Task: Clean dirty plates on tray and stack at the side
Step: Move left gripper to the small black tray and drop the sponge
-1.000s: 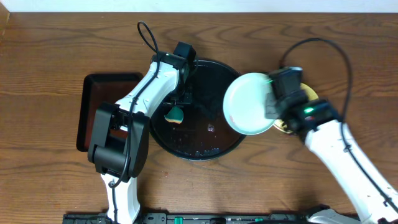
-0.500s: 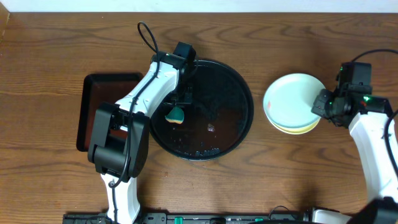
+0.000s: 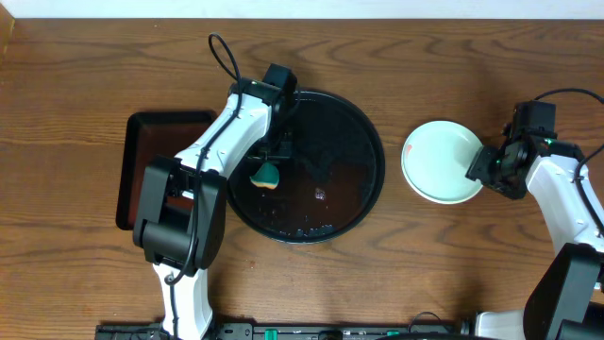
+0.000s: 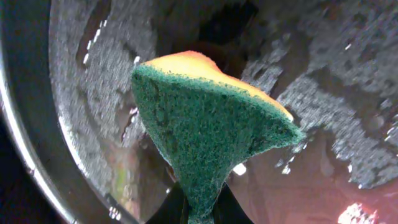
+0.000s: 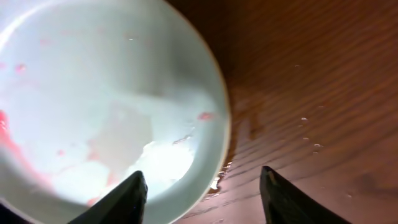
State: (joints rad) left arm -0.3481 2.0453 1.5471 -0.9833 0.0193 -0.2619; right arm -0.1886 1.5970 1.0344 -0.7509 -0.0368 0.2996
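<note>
The round black tray (image 3: 376, 179) lies mid-table, wet and with no plate on it. My left gripper (image 3: 272, 159) hangs over its left part, shut on a green and yellow sponge (image 3: 266, 175). In the left wrist view the sponge (image 4: 205, 124) is pinched between the jaws of the left gripper (image 4: 202, 211) above the tray's wet floor (image 4: 348, 93). A pale blue-green plate (image 3: 439, 161) sits on a yellow plate right of the tray. My right gripper (image 3: 486, 168) is open, its fingers straddling the plate's right rim. Faint red smears show on the plate (image 5: 93, 112) ahead of the right gripper (image 5: 202, 180).
A smaller dark rectangular tray (image 3: 156, 161) lies left of the round one, beside the left arm. Water drops wet the wood (image 5: 249, 127) next to the plate's rim. The right arm's cable (image 3: 576, 94) arcs near the table's right edge.
The right gripper carried the plate from over the tray's right edge to the yellow plate at the right, set it down and opened. The left arm and sponge have not moved.
</note>
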